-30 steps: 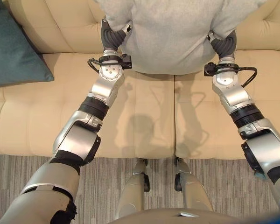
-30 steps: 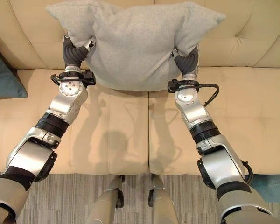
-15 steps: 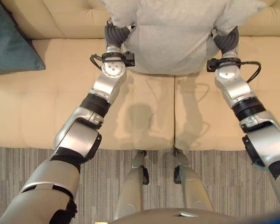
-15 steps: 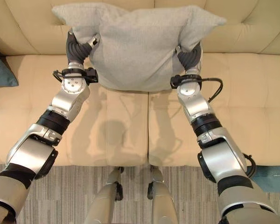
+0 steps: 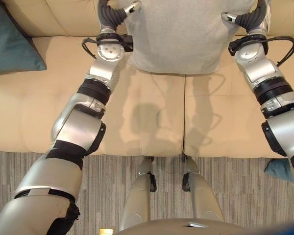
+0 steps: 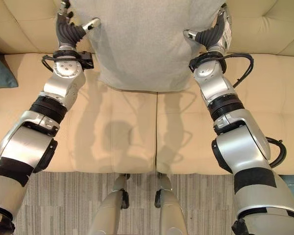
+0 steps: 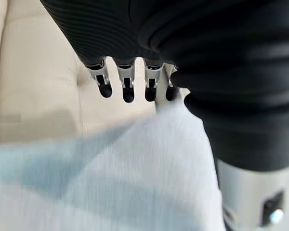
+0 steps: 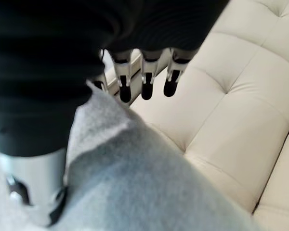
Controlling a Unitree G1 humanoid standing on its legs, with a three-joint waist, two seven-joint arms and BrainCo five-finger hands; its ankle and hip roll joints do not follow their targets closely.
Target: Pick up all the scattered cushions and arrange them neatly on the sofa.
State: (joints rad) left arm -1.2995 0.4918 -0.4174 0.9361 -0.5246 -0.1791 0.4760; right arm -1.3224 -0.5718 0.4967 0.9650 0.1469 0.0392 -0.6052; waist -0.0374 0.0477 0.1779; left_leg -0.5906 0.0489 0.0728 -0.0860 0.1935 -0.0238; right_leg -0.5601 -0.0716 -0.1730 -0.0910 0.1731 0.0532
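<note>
Both hands are raised to the far side of the scene, one at each side edge of a large grey cushion (image 6: 149, 44). On the left, the left hand (image 6: 68, 29) sits at the cushion's left edge, its thumb lying against the front of the fabric; its wrist view shows straight, dark-tipped fingers (image 7: 127, 89) reaching past the cushion toward the cream upholstery, with grey cloth lying between fingers and thumb, so the hand is open and flat against the cushion, not curled round it. On the right, the right hand (image 6: 213, 34) mirrors this at the cushion's right edge, thumb on the front face; its wrist view shows the fingers (image 8: 147, 82) extended straight behind the grey fabric, with the tufted backrest beyond them, so this hand is open too, letting go of the cushion. Between the two hands the grey cushion stands upright against the backrest of the cream sofa (image 6: 122, 127), centred over the seam between the two seat cushions, its lower edge just above or resting on the seat; which cannot be told. At the far left end of the sofa lies a dark teal cushion (image 5: 12, 41), well apart from the grey one. Near the right end of the sofa, on the striped grey carpet (image 5: 112, 196), a corner of a blue cushion (image 5: 279, 170) shows.
</note>
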